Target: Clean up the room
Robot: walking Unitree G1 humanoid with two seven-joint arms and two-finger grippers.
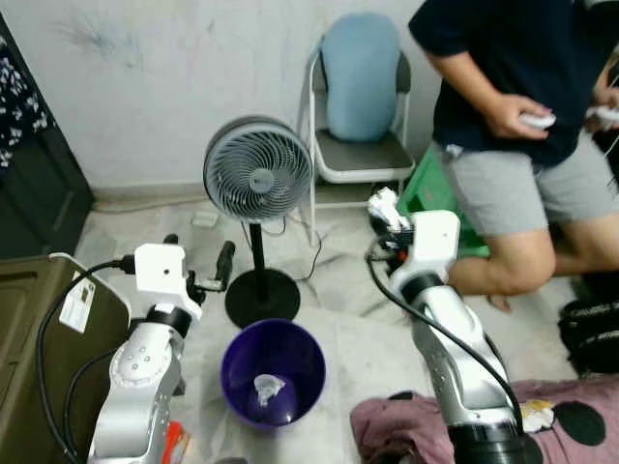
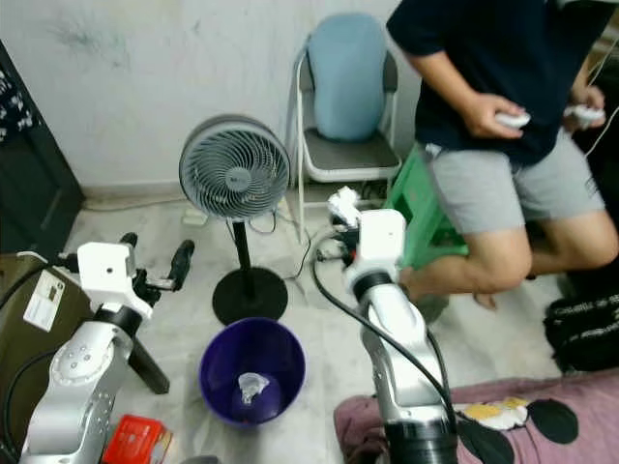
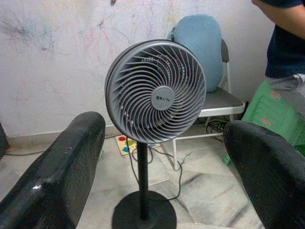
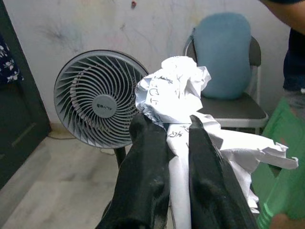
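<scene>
While my right fingers are pinching crumpled paper at two o'clock of the purple bin, my left fingers are hanging open; next, I judge, comes carrying it over the bin.

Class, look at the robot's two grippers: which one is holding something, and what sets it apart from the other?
The right gripper, shut on crumpled white paper, raised near the folding chair. The left gripper is open and empty, facing the standing fan.
</scene>
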